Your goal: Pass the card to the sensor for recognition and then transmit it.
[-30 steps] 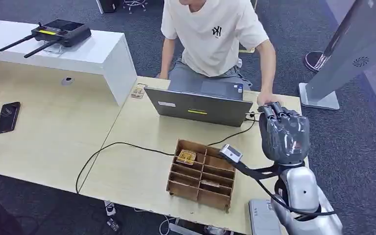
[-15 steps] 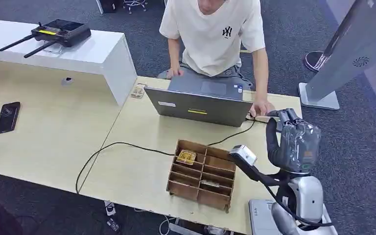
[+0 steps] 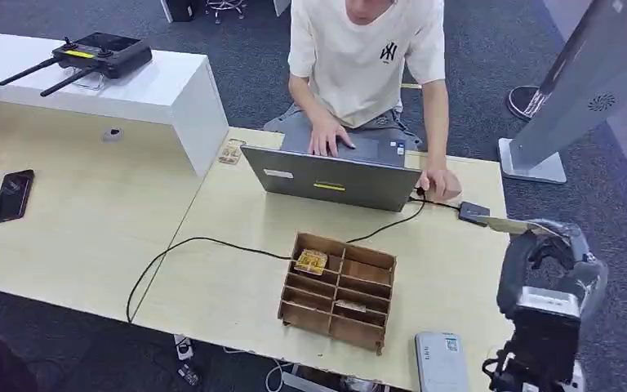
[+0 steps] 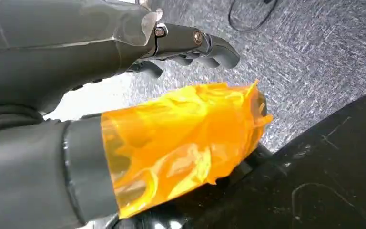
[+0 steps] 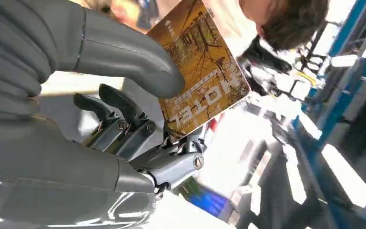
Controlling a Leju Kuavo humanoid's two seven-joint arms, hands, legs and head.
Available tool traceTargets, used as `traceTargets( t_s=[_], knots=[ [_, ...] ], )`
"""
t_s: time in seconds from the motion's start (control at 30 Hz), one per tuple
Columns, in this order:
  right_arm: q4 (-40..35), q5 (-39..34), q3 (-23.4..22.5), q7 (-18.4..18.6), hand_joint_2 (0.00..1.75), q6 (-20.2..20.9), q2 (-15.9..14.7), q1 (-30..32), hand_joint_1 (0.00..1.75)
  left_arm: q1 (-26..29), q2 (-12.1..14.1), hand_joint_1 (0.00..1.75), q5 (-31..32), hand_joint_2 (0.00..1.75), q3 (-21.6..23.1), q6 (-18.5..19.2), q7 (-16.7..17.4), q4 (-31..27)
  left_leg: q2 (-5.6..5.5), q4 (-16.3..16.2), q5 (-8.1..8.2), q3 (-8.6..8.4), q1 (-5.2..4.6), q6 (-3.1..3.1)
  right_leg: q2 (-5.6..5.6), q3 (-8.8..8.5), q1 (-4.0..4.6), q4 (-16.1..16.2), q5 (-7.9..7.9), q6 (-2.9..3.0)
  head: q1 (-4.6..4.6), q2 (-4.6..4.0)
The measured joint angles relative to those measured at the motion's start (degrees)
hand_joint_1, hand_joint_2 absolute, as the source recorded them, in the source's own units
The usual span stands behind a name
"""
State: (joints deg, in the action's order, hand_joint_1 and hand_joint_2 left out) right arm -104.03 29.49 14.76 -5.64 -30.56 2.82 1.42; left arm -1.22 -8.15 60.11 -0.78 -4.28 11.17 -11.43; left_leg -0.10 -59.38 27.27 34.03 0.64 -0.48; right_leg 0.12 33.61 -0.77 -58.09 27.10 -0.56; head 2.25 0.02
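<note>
Light wooden desks on dark grey carpet form the workspace, with a person [image 3: 359, 57] seated at the far side behind an open laptop [image 3: 331, 175]. A wooden compartment organizer [image 3: 339, 290] stands near the middle of the desk [image 3: 237, 286], and a black cable [image 3: 212, 242] is routed across the surface beside it.

The right hand [image 3: 551, 261] is raised at the desk's right edge, and the hotel key card [image 5: 200, 71] is pinched between its thumb and fingers [image 5: 124, 114]. The card is held by one end so that most of its printed face is left uncovered, presumably to keep it readable. In the head view the card [image 3: 510, 224] is seen edge-on, roughly level, with its free end just beside the small black card sensor [image 3: 473, 213] by the laptop; whether it overlaps the sensor cannot be determined.

The left hand [image 4: 124, 62] hangs over carpeted floor, holding nothing, with its fingers curled loosely. Orange film is wrapped around its thumb [image 4: 181, 143].

The recognition step is judged to be under way, with the transmit step not yet done.
</note>
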Motion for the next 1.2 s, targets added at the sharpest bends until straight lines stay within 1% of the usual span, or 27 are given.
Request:
traceTargets(
  t_s=[0.03, 0.13, 0.27, 0.47, 0.63, 0.73, 0.83, 0.87, 1.0, 1.07, 1.2],
  knots=[
    [-0.7, -2.2, -0.5, -0.3, 1.75, 0.6, 0.0, 1.4, 1.75, 0.1, 0.0, 0.00, -0.3, 0.00, -0.2, -0.2, -0.1, 0.0, 0.00, 0.0, 0.02, 0.00, 0.00, 0.04, -0.01, 0.00, 0.00, 0.0, 0.01, 0.00, -0.02, 0.00],
    [-2.8, -11.8, -2.3, -2.2, 1.75, 2.9, 0.1, 5.4, 1.75, 0.5, 0.0, 0.00, -1.4, 0.00, -1.4, -0.7, -0.5, 0.0, -0.01, 0.0, 0.04, 0.01, 0.00, 0.05, -0.03, 0.00, 0.00, 0.0, 0.01, 0.00, -0.02, 0.00],
    [-4.4, -18.6, -3.9, -3.4, 1.75, 4.3, 0.1, 10.3, 1.75, 0.9, 0.0, 0.00, -2.5, 0.00, -2.8, -1.3, -0.8, 0.0, 0.00, 0.0, 0.08, 0.01, 0.00, 0.08, -0.02, 0.00, 0.00, 0.0, 0.03, 0.01, -0.02, 0.00],
    [-5.0, -21.1, -4.1, -3.3, 1.75, 4.8, 0.1, 16.7, 1.75, 1.2, 0.0, 0.00, -4.1, 0.00, -4.6, -1.8, -1.0, 0.0, 0.00, 0.0, 0.08, 0.01, 0.00, 0.08, -0.02, 0.00, 0.00, 0.0, 0.05, 0.02, -0.02, 0.00],
    [-5.0, -21.1, -4.1, -2.7, 1.75, 4.7, -0.2, 19.9, 1.75, 1.3, 0.0, 0.00, -4.6, 0.00, -5.7, -2.2, -1.0, 0.0, 0.02, 0.0, 0.08, 0.02, 0.00, 0.08, -0.02, 0.00, 0.00, 0.0, 0.05, 0.01, 0.00, 0.00],
    [-5.0, -21.0, -3.5, -0.5, 1.75, 4.6, -1.2, 20.8, 1.75, 1.4, 0.0, 0.00, -5.0, 0.00, -6.1, -2.3, -1.0, 0.0, 0.01, 0.0, 0.08, 0.01, -0.01, 0.08, -0.02, -0.01, 0.00, 0.0, 0.05, 0.01, 0.00, 0.00],
    [-4.7, -20.0, -1.9, 2.3, 1.75, 4.1, -3.3, 22.2, 1.75, 1.6, 0.0, 0.00, -5.5, 0.00, -6.8, -2.3, -1.1, 0.0, 0.01, 0.0, 0.09, 0.02, -0.01, 0.09, -0.02, -0.02, 0.00, 0.0, 0.05, 0.01, 0.00, 0.00],
    [-4.4, -19.8, -0.9, 3.5, 1.75, 3.5, -4.4, 22.5, 1.75, 1.6, 0.1, 0.00, -5.5, 0.00, -7.0, -2.3, -1.1, 0.0, 0.01, 0.0, 0.09, 0.02, -0.01, 0.09, -0.02, -0.02, 0.00, 0.0, 0.05, 0.01, 0.00, 0.00],
    [-2.6, -19.3, 5.3, 8.2, 1.75, 0.5, -10.2, 22.6, 1.75, 1.7, 0.1, 0.00, -5.5, 0.00, -7.1, -2.2, -1.1, 0.0, 0.01, 0.0, 0.10, 0.05, -0.01, 0.10, -0.02, -0.01, 0.00, 0.0, 0.05, 0.01, 0.00, 0.00],
    [-1.7, -19.3, 8.3, 9.6, 1.75, 0.0, -12.6, 22.3, 1.75, 1.8, 0.2, 0.00, -5.5, 0.00, -7.2, -2.1, -1.1, 0.0, 0.02, 0.0, 0.11, 0.05, -0.01, 0.11, -0.02, -0.02, 0.00, 0.0, 0.05, 0.01, 0.00, 0.00],
    [0.7, -18.8, 13.9, 12.5, 1.75, -1.2, -16.3, 20.4, 1.75, 1.7, 0.3, 0.00, -5.1, 0.00, -7.2, -1.7, -1.1, 0.0, 0.03, 0.0, 0.10, 0.04, 0.00, 0.10, -0.01, -0.01, 0.00, 0.0, 0.05, 0.01, 0.00, 0.00]
  ],
)
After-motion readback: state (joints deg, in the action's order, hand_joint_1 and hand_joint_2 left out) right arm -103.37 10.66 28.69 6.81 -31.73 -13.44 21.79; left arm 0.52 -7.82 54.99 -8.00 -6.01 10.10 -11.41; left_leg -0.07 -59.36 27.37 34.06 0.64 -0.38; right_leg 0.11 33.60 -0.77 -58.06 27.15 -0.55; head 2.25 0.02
